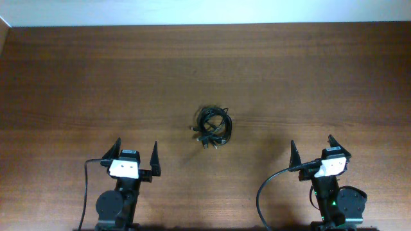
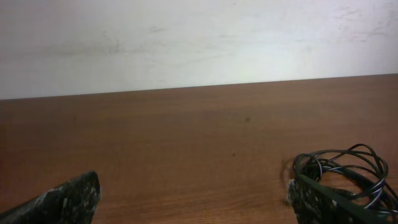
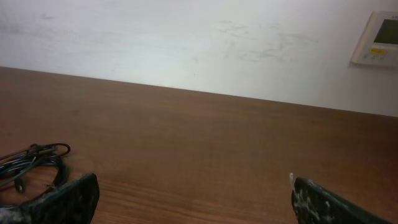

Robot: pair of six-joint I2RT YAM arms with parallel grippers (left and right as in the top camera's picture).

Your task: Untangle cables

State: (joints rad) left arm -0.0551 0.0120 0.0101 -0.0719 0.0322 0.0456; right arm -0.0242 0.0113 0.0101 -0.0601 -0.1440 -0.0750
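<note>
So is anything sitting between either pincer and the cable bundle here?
Nothing visible does. The knotted cable bundle lies alone on the wooden table, with bare wood between it and both the open left pincer and the open right pincer.

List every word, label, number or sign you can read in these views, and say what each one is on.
No text can be read in any view.
The wall panel, in the right wrist view: a small display and marks below it, too blurred to read.
The white cover on the left arm and the white cover on the right arm: no print can be made out.
The cables and the table: no label shows.
</note>
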